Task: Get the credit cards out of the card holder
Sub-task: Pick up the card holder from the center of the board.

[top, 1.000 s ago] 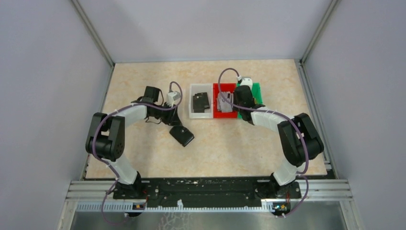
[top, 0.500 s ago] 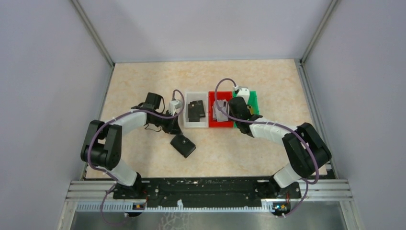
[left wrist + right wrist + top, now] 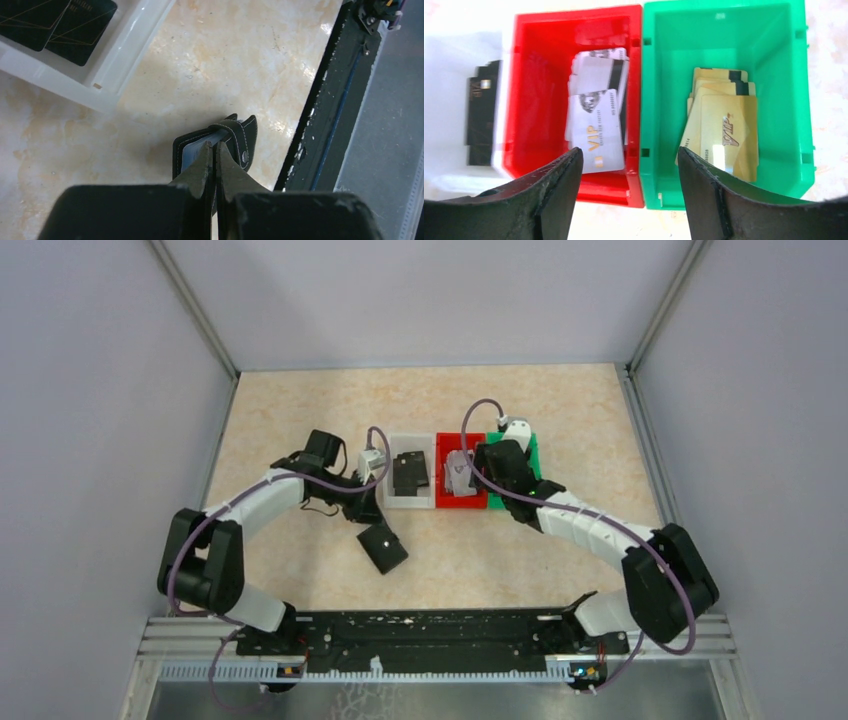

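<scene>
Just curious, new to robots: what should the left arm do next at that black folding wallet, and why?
Probably draw the left gripper slowly back: its jaws are shut in the open black folding card holder, perhaps pinching something thin, hidden between them.

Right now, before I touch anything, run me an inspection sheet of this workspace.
Surface: beige marbled table.
Job's things: black holder is held above the table by the left claw; black cards in the white bin, grey-white cards in the red bin, gold cards in the green bin.
Clutter: nothing seen.
Claws: left claw shut, tips at the holder's open edge, cannot tell if a card is pinched; right claw open above the red and green bins.
Cables: purple cables loop over both wrists.
Surroundings: grey walls; black rail at the near edge.
</scene>
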Robot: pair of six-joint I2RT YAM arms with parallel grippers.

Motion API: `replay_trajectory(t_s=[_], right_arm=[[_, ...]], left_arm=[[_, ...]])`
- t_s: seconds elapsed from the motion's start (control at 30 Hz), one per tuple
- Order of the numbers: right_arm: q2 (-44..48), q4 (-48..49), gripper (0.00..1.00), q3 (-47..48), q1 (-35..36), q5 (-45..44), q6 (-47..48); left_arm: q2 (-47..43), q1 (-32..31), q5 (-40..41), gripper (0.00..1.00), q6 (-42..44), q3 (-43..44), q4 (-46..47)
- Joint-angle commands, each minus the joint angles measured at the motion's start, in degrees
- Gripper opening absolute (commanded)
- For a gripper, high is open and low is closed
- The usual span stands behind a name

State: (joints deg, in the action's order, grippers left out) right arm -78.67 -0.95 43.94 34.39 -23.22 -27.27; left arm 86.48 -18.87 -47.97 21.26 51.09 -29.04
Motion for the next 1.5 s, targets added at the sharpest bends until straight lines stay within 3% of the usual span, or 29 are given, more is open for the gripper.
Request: replay_trajectory(t_s=[0.0,0.17,0.4,0.63,1.1,1.17,1.23,1.37,1.4,1.43,1.47], right_arm=[[7.7,1.3,0.73,2.1,1.7,8.1,1.0],[11.9,6.4,0.89,1.0,5.3,25.8,3.1],[11.9,23.3,0.98,-5.2,11.4,45.3,-1.7],[8.8,31.9,0.99,-5.8,19.3,47.7,1.4],[7.0,31.2,0.97,-5.9,20.3,39.1,2.1],[7.3,33.2,0.90,-6.1,20.3,41.2,1.0],[6.5,32.9,0.77,-4.2,20.3,44.3,-0.9],[4.2,32.0,0.27,-0.1,20.7,50.1,-4.1],[4.3,32.5,0.17,-0.1,20.9,50.2,-4.4],[4.8,33.3,0.10,-0.5,20.9,50.0,-4.7],[5.5,34.0,0.03,-1.2,20.9,49.6,-4.9]], left_arm=[[-4.6,-1.5,-4.3,0.00,3.8,3.3,-6.6],[-9.7,-2.6,-5.6,0.00,6.4,4.8,-9.6],[-12.5,-4.3,-9.4,0.00,9.2,11.5,-18.0],[-13.5,-4.8,-10.3,0.00,9.1,19.1,-24.3],[-17.9,-5.0,-15.0,0.00,4.0,25.8,-26.7],[-18.2,-5.0,-16.0,0.00,3.6,25.8,-26.8],[-18.2,-4.9,-16.1,0.00,2.4,25.8,-26.2],[-18.2,-4.9,-13.5,0.00,-1.4,25.8,-23.4],[-18.1,-4.9,-12.5,0.06,-2.9,25.9,-22.2],[-18.0,-4.9,-11.8,0.18,-4.3,26.0,-21.1],[-17.8,-4.9,-11.0,0.39,-5.6,26.2,-20.2]])
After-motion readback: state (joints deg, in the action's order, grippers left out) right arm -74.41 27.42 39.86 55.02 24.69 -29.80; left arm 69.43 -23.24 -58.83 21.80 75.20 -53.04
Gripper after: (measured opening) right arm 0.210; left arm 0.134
